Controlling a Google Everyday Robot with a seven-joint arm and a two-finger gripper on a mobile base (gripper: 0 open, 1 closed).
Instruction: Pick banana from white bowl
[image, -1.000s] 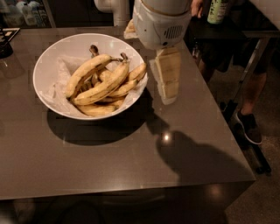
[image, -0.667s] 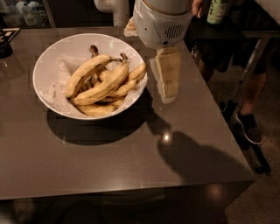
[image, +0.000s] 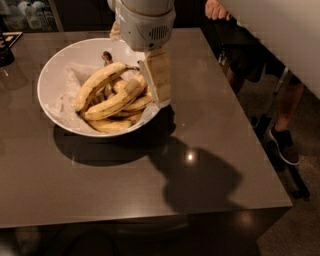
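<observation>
The white bowl (image: 52, 67), wide and lined with crumpled white paper, stands on the dark table at the back left. Several yellow bananas lie in it. Two long ones lie on top: one (image: 99, 83) runs from the lower left up to the middle, and the other (image: 115, 101) lies below it, its right end close to my gripper. A dark stem (image: 107, 56) sticks up at the back of the pile. My gripper (image: 158, 79) hangs below its white wrist housing (image: 145, 22), over the bowl's right rim and just above the bananas' right ends. It holds nothing that I can see.
The brown table (image: 150, 190) ends at the front and the right. A person stands to the right of it, with a hand (image: 217, 10) at the back and a shoe (image: 283, 145) on the floor. A dark object (image: 6, 50) sits at the table's far left.
My gripper has moved left, from beside the bowl over the bare table to above the bowl's right rim. The bananas and the bowl have not moved.
</observation>
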